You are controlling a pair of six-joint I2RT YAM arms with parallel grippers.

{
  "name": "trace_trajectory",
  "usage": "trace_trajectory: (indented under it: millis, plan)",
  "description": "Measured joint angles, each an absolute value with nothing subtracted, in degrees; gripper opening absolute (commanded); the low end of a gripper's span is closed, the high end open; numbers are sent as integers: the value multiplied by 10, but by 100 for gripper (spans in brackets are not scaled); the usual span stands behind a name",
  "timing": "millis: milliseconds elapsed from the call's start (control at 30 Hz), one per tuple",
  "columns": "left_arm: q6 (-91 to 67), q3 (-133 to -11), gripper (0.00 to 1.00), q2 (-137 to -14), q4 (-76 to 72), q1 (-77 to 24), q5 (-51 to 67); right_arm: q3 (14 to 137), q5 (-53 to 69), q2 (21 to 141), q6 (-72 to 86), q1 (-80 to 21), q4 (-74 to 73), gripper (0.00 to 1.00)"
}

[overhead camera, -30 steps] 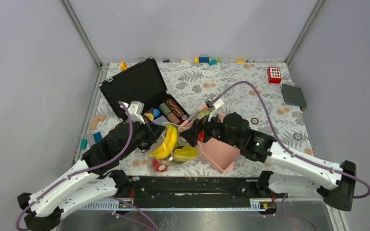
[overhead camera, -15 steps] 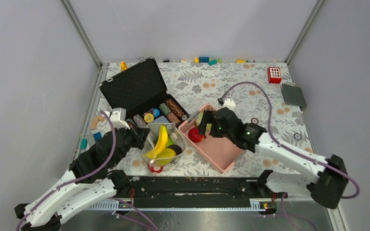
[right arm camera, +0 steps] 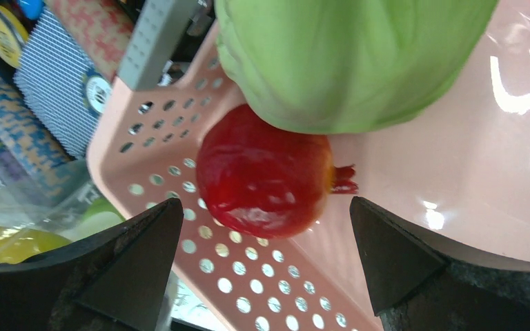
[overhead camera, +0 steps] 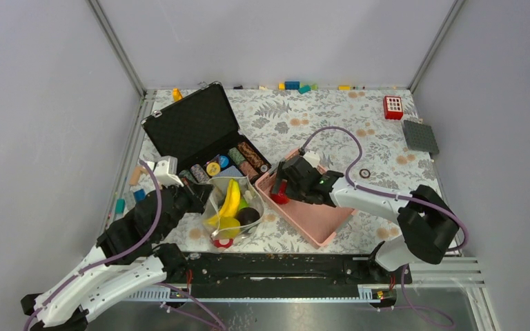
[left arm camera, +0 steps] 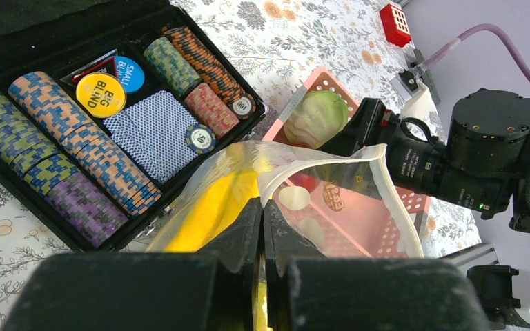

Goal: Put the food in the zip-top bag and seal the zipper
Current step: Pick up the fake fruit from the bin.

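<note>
Zip-top bag (overhead camera: 254,201) sits on the desk (overhead camera: 386,152) just beside the pink basket (overhead camera: 317,221), with bananas (overhead camera: 231,200) inside and its mouth edge clenched in the left hand (left arm camera: 262,217). Farther out, the right hand (overhead camera: 281,191) hangs released, a finger on either side of the red pomegranate (right arm camera: 262,179), which touches the cabbage (right arm camera: 345,62). It looks best to close squarely on the pomegranate's middle, lift clear of the cabbage, then drop it through the held mouth.

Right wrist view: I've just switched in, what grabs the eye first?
The red toy fruit fills the view. It lies in the pink basket against the green cabbage, and the open right gripper straddles it. Beside the basket, the left gripper pinches the clear bag by its edge, with bananas already inside.
</note>
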State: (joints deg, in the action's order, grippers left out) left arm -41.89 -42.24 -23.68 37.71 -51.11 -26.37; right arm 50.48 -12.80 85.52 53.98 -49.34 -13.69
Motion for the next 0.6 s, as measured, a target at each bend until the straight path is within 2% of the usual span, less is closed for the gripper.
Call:
trace_trajectory:
  millis: [300,467,600]
  plan:
    - [-419,-422,0,-249,375,-511,-261,496,-129,899,579,-493,-63,96]
    - [-419,-422,0,-257,374,-511,-259,496,-129,925,585,-493,-61,84]
    - [-419,-422,0,-257,370,-511,-256,491,-130,926,586,-493,-53,66]
